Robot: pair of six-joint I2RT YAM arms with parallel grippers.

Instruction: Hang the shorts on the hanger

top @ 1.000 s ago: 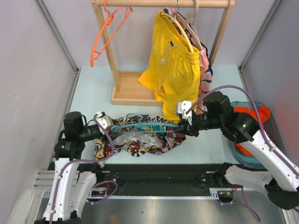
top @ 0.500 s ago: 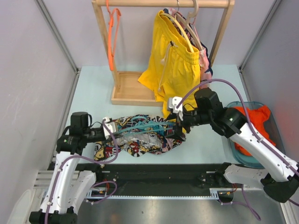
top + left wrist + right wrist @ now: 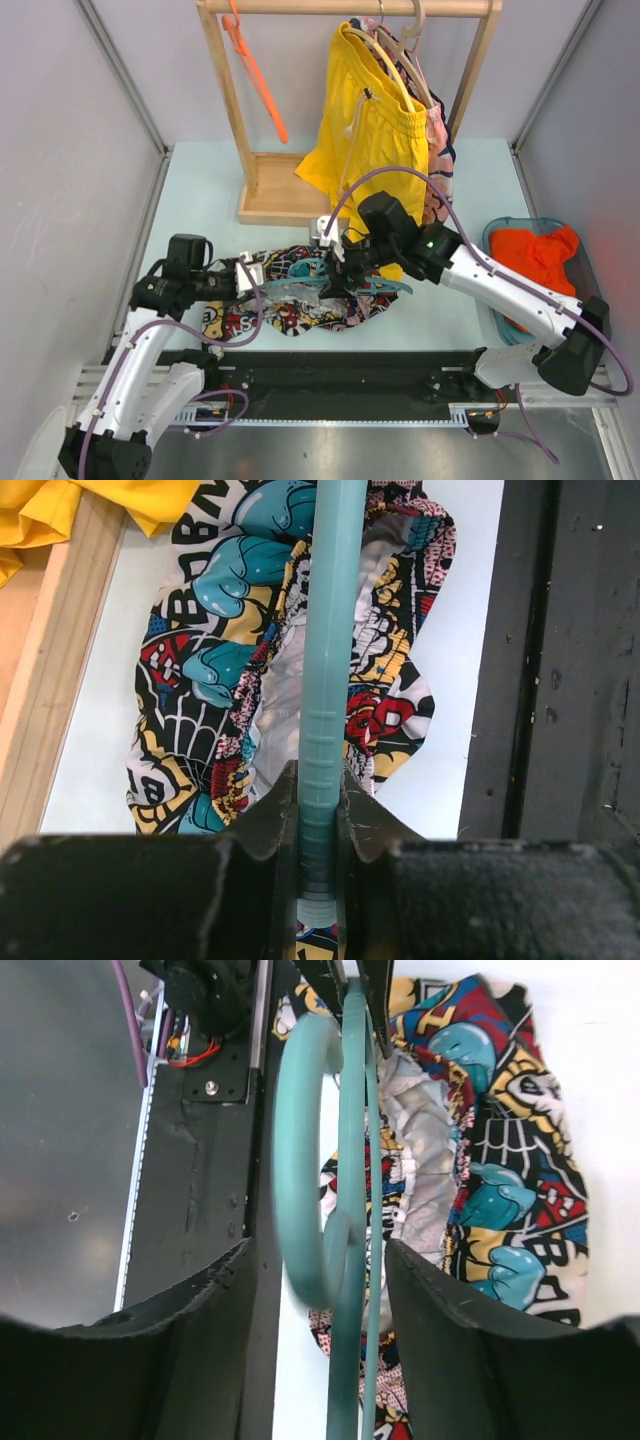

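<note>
Clamping one end of the teal hanger [image 3: 328, 630], the left gripper [image 3: 320, 800] holds it across the comic-print shorts [image 3: 200, 680] crumpled on the table [image 3: 200, 190]. Right gripper [image 3: 318, 1250] straddles the hook [image 3: 298, 1160], jaws apart. Probable risk: one-ended grip lets the hanger pivot and miss the waistband [image 3: 283, 695].

Shorts [image 3: 300, 300] fill near centre; rack base [image 3: 280, 190], yellow shorts [image 3: 375, 150] behind; bin [image 3: 497, 229] right; far-left tabletop [image 3: 195, 200] open.

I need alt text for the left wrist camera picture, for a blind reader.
The left gripper clamps a thin teal plastic hanger, whose bar runs up the picture over crumpled multicolour comic-print shorts on a pale table. Yellow fabric and a wooden base sit upper left.
</note>
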